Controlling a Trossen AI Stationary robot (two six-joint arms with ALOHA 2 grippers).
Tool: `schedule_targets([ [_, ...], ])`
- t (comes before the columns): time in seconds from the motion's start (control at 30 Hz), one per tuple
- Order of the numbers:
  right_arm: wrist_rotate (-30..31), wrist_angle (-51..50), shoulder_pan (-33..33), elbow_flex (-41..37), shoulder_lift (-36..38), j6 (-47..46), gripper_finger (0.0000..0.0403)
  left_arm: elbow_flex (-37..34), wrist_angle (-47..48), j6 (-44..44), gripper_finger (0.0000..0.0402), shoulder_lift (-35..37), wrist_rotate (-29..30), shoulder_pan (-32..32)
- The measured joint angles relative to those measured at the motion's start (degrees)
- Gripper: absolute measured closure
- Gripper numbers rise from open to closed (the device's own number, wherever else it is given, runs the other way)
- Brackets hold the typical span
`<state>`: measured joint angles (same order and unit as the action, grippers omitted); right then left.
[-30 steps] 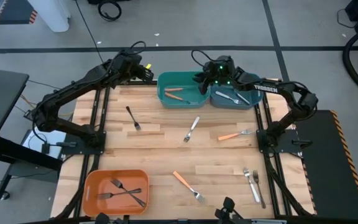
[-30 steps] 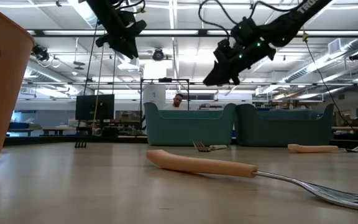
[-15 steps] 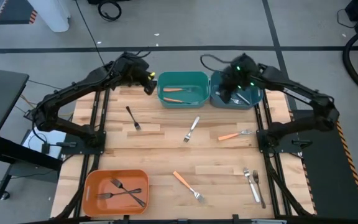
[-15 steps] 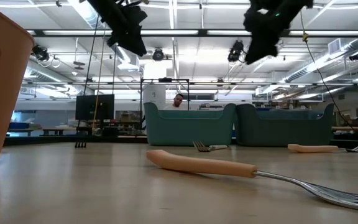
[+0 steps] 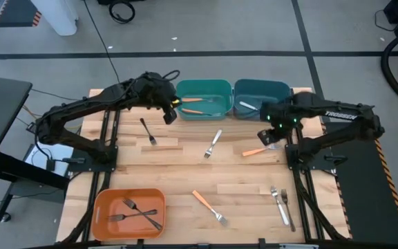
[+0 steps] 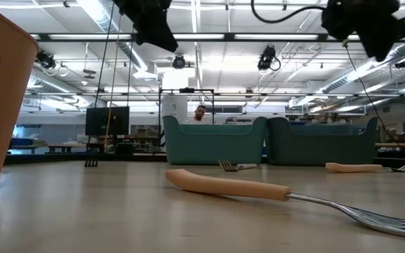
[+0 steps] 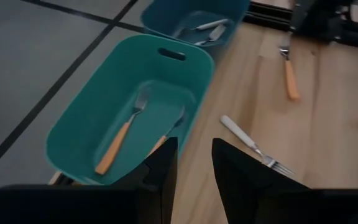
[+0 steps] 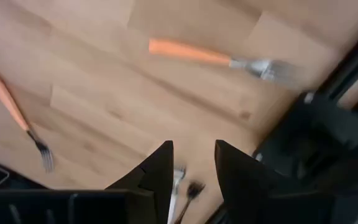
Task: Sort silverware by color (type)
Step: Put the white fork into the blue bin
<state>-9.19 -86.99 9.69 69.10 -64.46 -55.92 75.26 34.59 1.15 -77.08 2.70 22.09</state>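
— Where is the silverware?

— Scattered on the pale plank table point(image 5: 185, 173). An orange-handled fork point(image 5: 261, 149) with metal tines lies at about 3 o'clock from the centre, a shiny silver fork point(image 5: 213, 144) mid-table, a slim black fork point(image 5: 148, 131) at 10 o'clock. Two more orange-handled ones rest in the smooth teal bin point(image 5: 203, 88) at 12 o'clock (rounded corners, slotted handle).

— And the grippers?

— The right gripper point(image 5: 268, 134) hangs high above the orange fork's tine end, dark fingers point(image 8: 161, 168) slightly spread, holding nothing. The left gripper point(image 5: 171, 113) hovers beside the teal bin's edge, fingers point(image 7: 164, 163) parted, empty too.
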Motion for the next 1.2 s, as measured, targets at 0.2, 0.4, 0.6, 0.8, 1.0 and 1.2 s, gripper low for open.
schedule_targets([
  [0.2, 5.92, 0.63, -11.86, -0.02, -0.03, -13.91, 0.0278, 0.0, 0.61, 0.04, 0.0292, 0.0, 0.0, -3.58],
  [0.4, 9.42, 1.54, -19.91, -0.65, -0.08, -28.92, 0.0278, 0.04, 1.1, -0.39, 0.0292, -0.54, -0.1, -6.55],
  [0.6, 3.71, 6.44, -31.45, -4.88, -1.63, -40.28, 0.0278, 0.07, 0.79, -0.46, 0.0292, -0.52, -0.06, -7.88],
  [0.8, 0.04, 13.3, -40.68, -9.06, -5.82, -52.73, 0.0278, 0.07, 0.02, -0.44, 0.0292, -0.52, 0.04, -7.78],
  [1.0, 0.15, 21.15, -45.87, -10.49, -11.86, -55.02, 0.0278, 0.06, -0.7, -0.17, 0.0292, -0.52, 0.02, -7.46],
  [1.2, 0.04, 21.54, -50.01, -10.51, -18.85, -55.06, 0.0278, 0.05, -0.49, -0.13, 0.0292, -0.52, 0.04, -7.42],
])
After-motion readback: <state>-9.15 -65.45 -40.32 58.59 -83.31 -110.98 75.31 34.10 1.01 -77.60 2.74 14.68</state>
